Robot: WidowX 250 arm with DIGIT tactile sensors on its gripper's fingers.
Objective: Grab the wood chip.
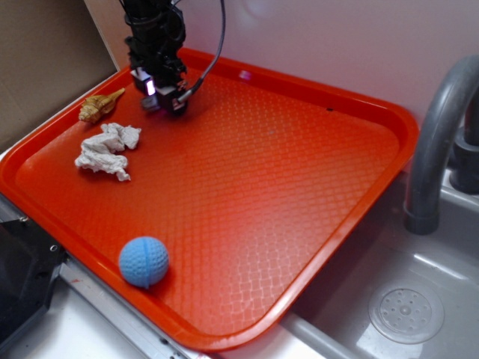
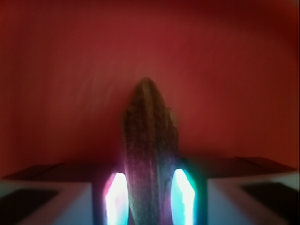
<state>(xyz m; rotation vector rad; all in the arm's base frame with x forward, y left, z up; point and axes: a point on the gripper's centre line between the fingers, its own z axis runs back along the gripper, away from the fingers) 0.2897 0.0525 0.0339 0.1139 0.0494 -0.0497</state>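
Rough brown wood chip (image 2: 150, 159) is being straddled by the gripper (image 1: 166, 96) at the orange tray's (image 1: 299, 187) far-left corner (pads either side, contact unclear). Grasp step; jaws are needing closing, then lifting.

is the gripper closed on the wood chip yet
Cannot tell. In the wrist view the wood chip lies between the gripper's fingers; contact isn't clear.
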